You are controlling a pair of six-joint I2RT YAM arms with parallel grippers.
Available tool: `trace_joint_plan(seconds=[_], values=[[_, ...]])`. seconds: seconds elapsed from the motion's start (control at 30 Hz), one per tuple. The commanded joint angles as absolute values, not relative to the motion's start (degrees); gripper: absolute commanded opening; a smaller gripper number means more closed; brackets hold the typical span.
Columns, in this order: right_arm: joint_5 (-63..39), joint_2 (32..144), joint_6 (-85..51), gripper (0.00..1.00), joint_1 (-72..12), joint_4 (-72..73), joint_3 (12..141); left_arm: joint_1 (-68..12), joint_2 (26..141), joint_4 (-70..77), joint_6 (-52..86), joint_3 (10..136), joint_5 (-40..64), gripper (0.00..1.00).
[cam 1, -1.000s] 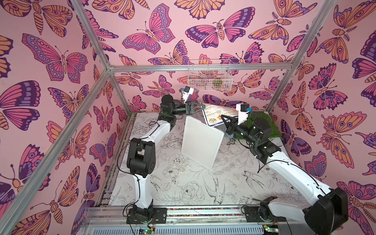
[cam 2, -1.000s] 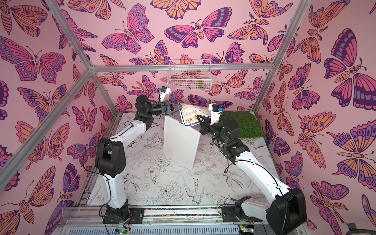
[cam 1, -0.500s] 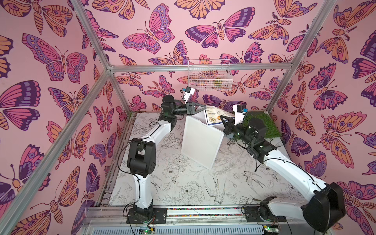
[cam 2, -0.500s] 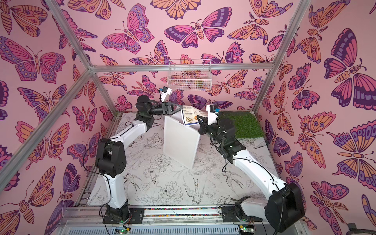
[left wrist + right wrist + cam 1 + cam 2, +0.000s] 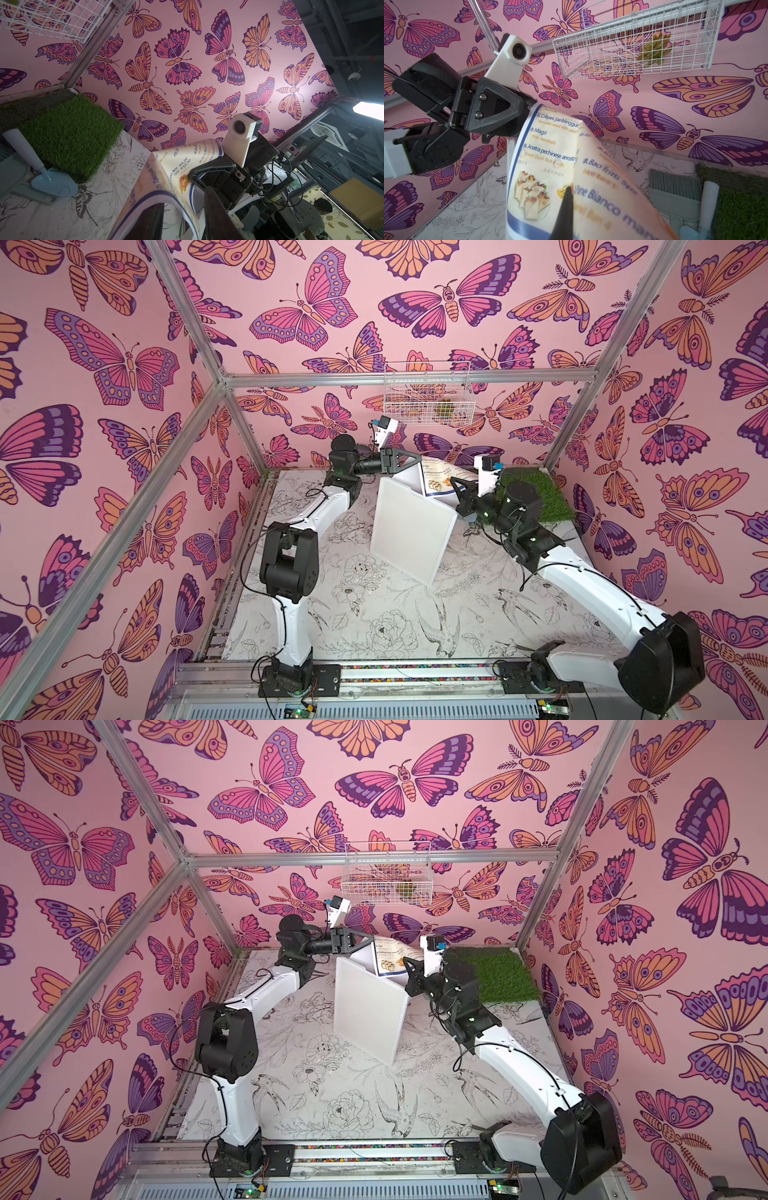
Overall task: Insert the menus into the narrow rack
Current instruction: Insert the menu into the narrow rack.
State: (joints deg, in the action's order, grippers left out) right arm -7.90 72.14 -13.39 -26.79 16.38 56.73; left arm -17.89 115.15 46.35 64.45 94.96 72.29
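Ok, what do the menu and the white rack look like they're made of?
The menu: probably coated or laminated paper, slightly glossy; it bends and curls in a smooth fold. The rack: likely matte white plastic; a thin, flat, rigid-looking slab with even, dull faces.

Pink butterfly walls (image 5: 332, 281); flower-sketched floor (image 5: 374, 614)

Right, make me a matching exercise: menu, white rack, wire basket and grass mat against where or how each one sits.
Things
1. menu
2. narrow white rack
3. white wire basket
4. artificial grass mat

Place or state
A. hangs high on the back wall
B. lies in the far right corner of the table
C. curled, up in the air
D. flat slab, standing tilted

Pairs: 1-C, 2-D, 3-A, 4-B.
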Motion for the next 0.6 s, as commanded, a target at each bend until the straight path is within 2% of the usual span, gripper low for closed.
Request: trace_joint_plan(seconds=[0.0,0.57], values=[[-6.2,70.3,-11.8,0.0,-27.2,14.9,57.6,-18.4,114.9,52.7,68.0,94.4,73.7,0.33],[-7.7,68.8,-12.8,0.0,-27.4,16.0,57.2,-18.9,115.1,50.9,67.0,92.9,73.7,0.31]])
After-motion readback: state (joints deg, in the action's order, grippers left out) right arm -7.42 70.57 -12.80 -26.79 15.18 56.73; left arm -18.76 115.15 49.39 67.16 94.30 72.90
